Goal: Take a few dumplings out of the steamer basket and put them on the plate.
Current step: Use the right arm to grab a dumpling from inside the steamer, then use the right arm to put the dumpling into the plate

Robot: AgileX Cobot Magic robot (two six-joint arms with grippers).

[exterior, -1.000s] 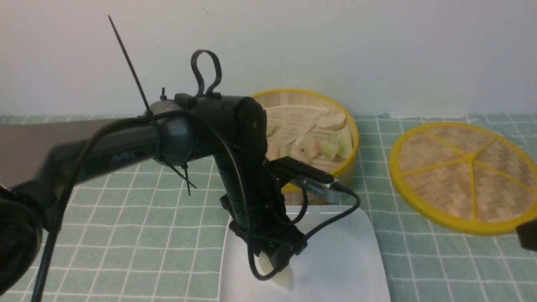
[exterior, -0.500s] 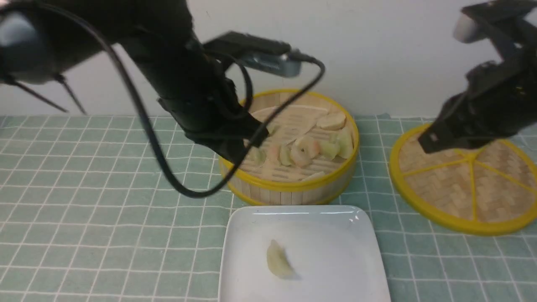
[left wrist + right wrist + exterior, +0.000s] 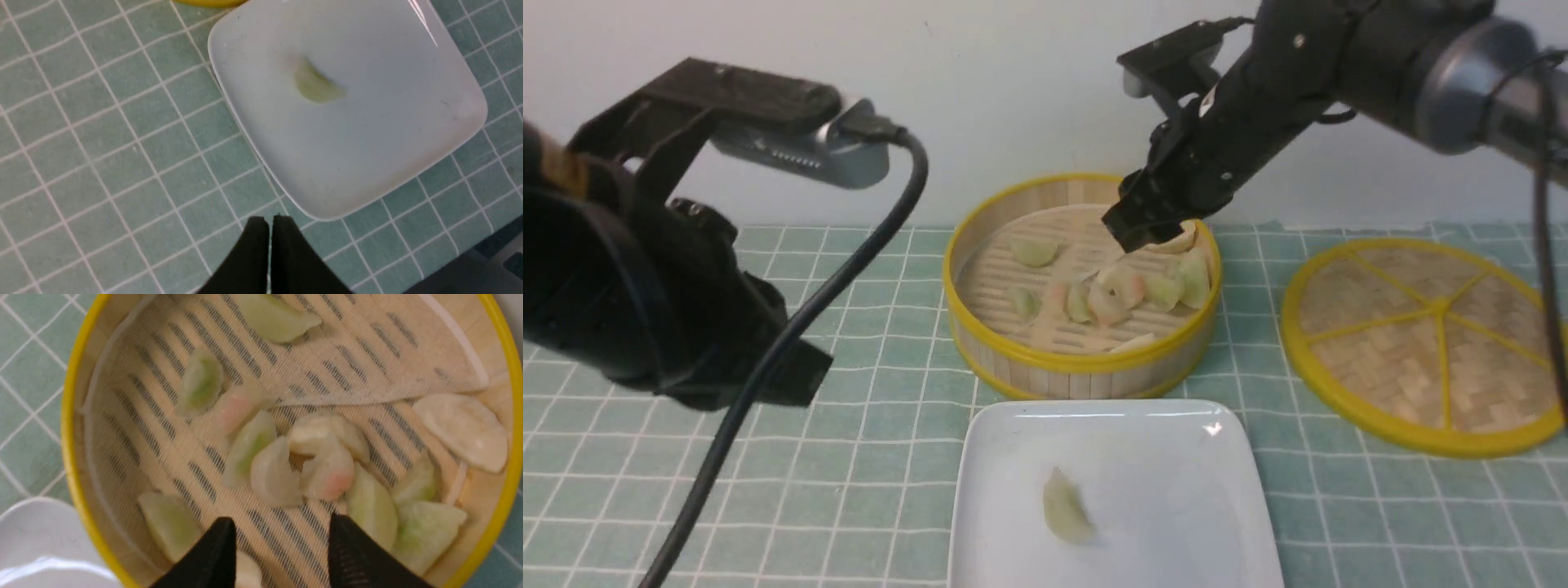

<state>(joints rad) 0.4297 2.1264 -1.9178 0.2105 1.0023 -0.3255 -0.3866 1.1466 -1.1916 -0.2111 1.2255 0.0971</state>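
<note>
The steamer basket [image 3: 1086, 363] stands at the back centre with several dumplings [image 3: 1119, 290] inside. They also show in the right wrist view [image 3: 327, 473]. One pale green dumpling [image 3: 1066, 510] lies on the white plate [image 3: 1176, 506] in front of the basket, and shows in the left wrist view [image 3: 316, 83]. My right gripper [image 3: 1135, 233] hovers open over the basket's far right part, its jaws [image 3: 282, 526] empty above the dumplings. My left gripper [image 3: 796, 376] is shut and empty, raised at the left of the plate [image 3: 367, 163], fingertips [image 3: 259, 224] together.
The flat woven lid [image 3: 1429, 343] with yellow spokes lies to the right of the basket. A green checked cloth [image 3: 866, 457] covers the table. The left arm's cable [image 3: 768, 367] hangs down at the left front.
My left arm has pulled away from the plate to the left, leaving the green dumpling on it. My right arm has swung in from the right to above the basket.
</note>
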